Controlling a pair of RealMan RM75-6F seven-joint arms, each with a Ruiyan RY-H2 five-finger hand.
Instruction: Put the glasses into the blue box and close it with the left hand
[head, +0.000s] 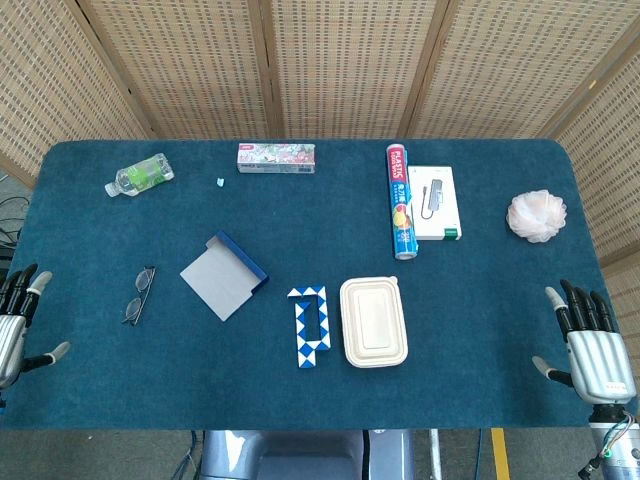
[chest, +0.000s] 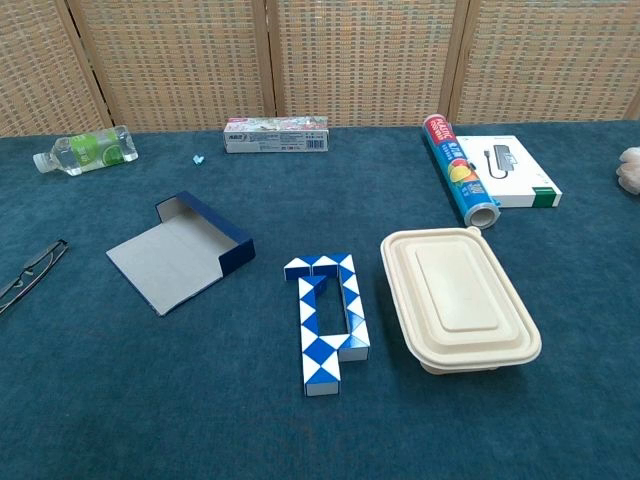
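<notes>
The glasses (head: 138, 294) lie folded on the blue cloth at the left, also seen at the chest view's left edge as glasses (chest: 30, 270). Just right of them the blue box (head: 224, 275) lies open, its grey lid flat on the table; the chest view shows the same box (chest: 180, 250). My left hand (head: 18, 322) hovers at the table's left edge, fingers spread, holding nothing, well left of the glasses. My right hand (head: 590, 345) is at the right edge, fingers spread and empty. Neither hand appears in the chest view.
A blue-white snake puzzle (head: 311, 325) and a beige lidded container (head: 373, 321) sit centre front. Further back are a water bottle (head: 139, 175), a flat carton (head: 276, 158), a wrap roll (head: 400, 200), a white box (head: 436, 202) and a pink puff (head: 536, 215).
</notes>
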